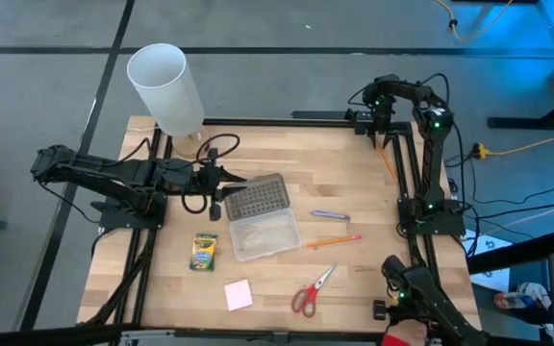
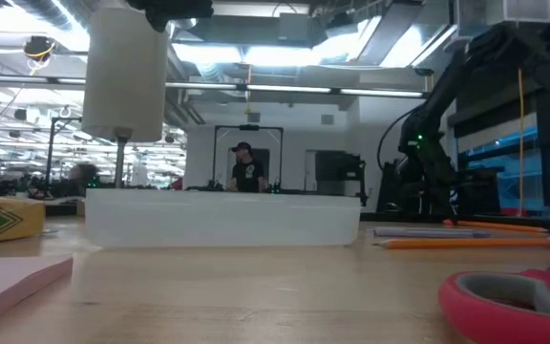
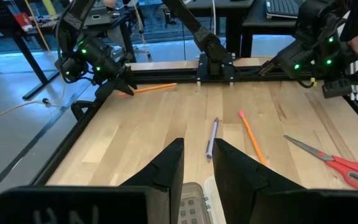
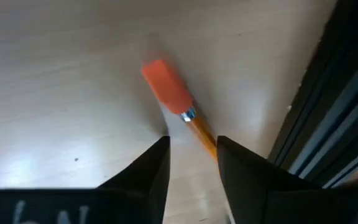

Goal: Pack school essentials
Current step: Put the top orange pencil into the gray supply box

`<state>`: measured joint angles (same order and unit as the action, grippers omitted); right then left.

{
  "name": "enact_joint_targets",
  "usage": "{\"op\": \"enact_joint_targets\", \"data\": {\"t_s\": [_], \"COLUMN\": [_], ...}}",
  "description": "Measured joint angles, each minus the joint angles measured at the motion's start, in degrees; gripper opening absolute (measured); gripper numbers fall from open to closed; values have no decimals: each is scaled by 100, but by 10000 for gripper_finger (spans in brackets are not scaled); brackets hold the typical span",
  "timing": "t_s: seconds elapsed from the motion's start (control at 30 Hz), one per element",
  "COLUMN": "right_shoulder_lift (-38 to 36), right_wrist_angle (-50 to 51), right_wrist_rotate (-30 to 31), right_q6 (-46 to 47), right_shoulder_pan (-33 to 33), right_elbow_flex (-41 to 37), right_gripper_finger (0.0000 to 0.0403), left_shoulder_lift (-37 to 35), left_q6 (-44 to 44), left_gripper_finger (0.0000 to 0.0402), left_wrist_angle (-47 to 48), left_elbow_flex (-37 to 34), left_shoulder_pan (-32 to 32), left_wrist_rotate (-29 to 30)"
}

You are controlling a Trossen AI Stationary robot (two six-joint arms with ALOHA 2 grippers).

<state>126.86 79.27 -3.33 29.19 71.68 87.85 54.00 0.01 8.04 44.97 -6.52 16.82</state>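
Note:
My right gripper [image 1: 381, 130] points down at the table's far right corner, open a little, its fingers astride a second orange pencil [image 4: 166, 84] lying there. My left gripper [image 1: 221, 188] is open by a narrow gap at the left end of the grey dotted lid [image 1: 255, 197], which lies beside the clear case [image 1: 264, 235]. Flat on the table lie the crayon box [image 1: 203, 252], the pink sticky pad [image 1: 239, 294], the red-handled scissors [image 1: 313, 290], the blue pen [image 1: 330, 215] and an orange pencil [image 1: 333, 241]. My left gripper [image 3: 199, 149] hangs over the lid's left end [image 3: 191, 202], which shows through the gap; whether it touches, I cannot tell. My right gripper [image 4: 192, 146] comes from above with a finger on each side of the pencil's shaft [image 4: 205, 137], behind the eraser; touching or not, I cannot tell.
A tall white cylinder [image 1: 166, 88] stands at the far left corner. Black frame rails [image 1: 412, 183] run along the table's left and right sides. A red sleeve [image 1: 407, 336] shows at the near right edge. Bare wood lies between the pen and the far edge.

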Motion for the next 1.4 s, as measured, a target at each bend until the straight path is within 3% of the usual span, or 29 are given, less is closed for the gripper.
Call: {"op": "enact_joint_targets", "data": {"t_s": [0.53,0.8,1.03,1.4], "right_shoulder_lift": [3,-5,-34,-363], "right_wrist_angle": [-225,-253,211,702], "right_wrist_rotate": [-484,-183,-32,391], "right_q6": [-192,-125,-244,-750], "right_shoulder_pan": [-173,-298,-349,-863], "right_elbow_flex": [-111,-107,68,1140], "right_gripper_finger": [89,14,3,0], "left_shoulder_lift": [0,0,0,0], "left_q6": [11,11,13,172], "left_gripper_finger": [79,79,79,79], "left_wrist_angle": [2,1,1,4], "left_elbow_flex": [0,0,0,0], "left_shoulder_pan": [-81,-81,-81,-79], "left_wrist_rotate": [1,0,0,2]}}
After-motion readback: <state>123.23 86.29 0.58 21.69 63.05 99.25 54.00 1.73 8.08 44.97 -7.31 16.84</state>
